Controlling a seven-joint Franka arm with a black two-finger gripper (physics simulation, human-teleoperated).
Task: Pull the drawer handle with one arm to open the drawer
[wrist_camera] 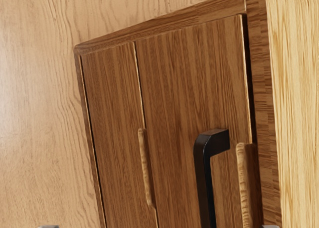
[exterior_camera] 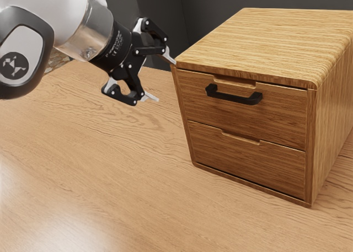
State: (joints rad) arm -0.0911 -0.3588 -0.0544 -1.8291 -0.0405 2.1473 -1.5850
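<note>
A wooden cabinet (exterior_camera: 265,48) with two drawers stands on the table at the exterior view's right. The upper drawer (exterior_camera: 242,111) carries a black bar handle (exterior_camera: 234,95) and looks shut, flush with the front. The lower drawer (exterior_camera: 248,158) has only a notch, no bar. My black gripper (exterior_camera: 161,78) hangs open in the air to the left of the cabinet's front, fingers pointing toward it, a short gap away from the handle. In the wrist view the handle (wrist_camera: 207,178) and both drawer fronts (wrist_camera: 189,103) lie straight ahead of my hand.
The cabinet rests on a broad wooden table (exterior_camera: 83,169). A dark wall (exterior_camera: 165,9) stands behind.
</note>
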